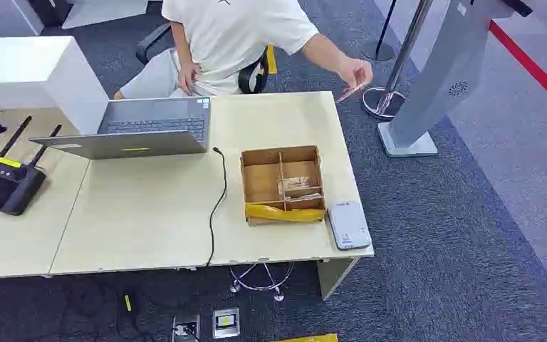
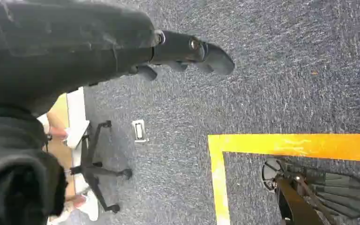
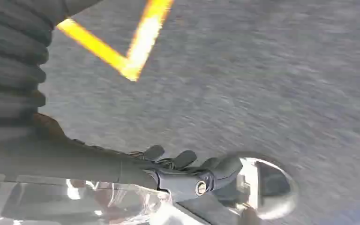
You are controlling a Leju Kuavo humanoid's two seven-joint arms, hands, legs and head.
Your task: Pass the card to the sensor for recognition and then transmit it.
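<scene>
waiting on the handover, the person's hand (image 1: 357, 72) holds out what looks like the card (image 1: 350, 92) past the table (image 1: 149, 221) corner; left hand (image 2: 187, 51) and right hand (image 3: 187, 176) hang empty, fingers loosely apart, so one must reach up and pinch it.

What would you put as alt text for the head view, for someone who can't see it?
A person seated behind a pale desk reaches one hand out sideways, holding a card toward a grey kiosk stand. On the desk sit an open laptop, a partitioned cardboard box, a small white card reader and a black remote controller.
</scene>
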